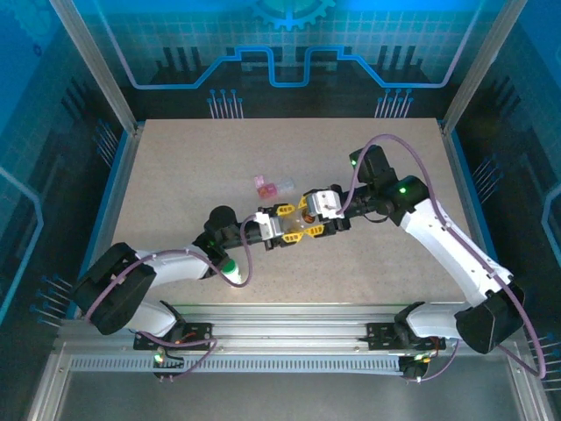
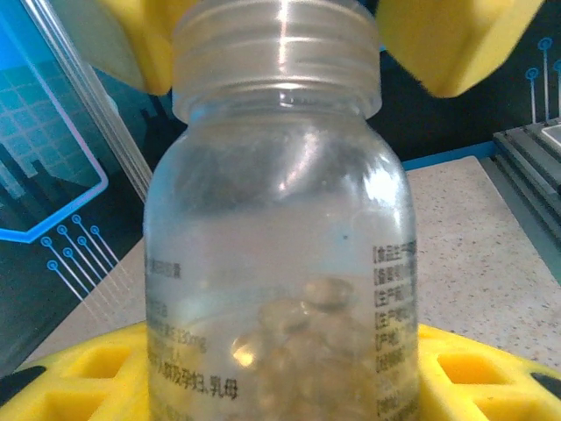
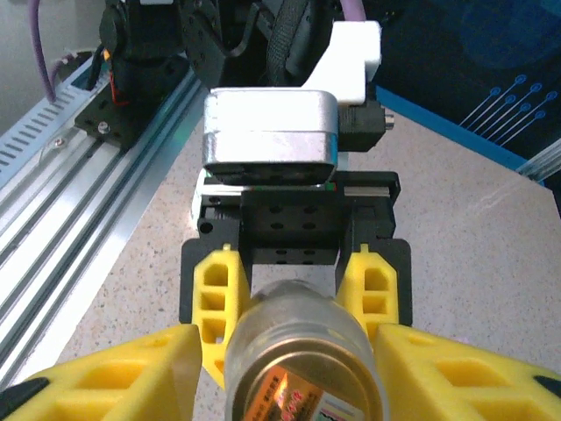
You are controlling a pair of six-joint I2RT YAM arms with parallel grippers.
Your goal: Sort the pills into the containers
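Clear bottle (image 2: 280, 263) clamped in left end effector (image 1: 287, 224).

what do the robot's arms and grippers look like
The left arm and right arm have white shells, black joints, a looping purple cable and green lights. The left gripper and right gripper have black bodies with chunky, pocketed yellow fingers.

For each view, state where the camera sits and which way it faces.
Top external: above and behind the bases, looking down on the table; both arms show.
Left wrist: on the left arm, looking along its fingers at the bottle and right gripper.
Right wrist: faces back past its own fingers at the left gripper.
Shared: both wrist views meet on the bottle.
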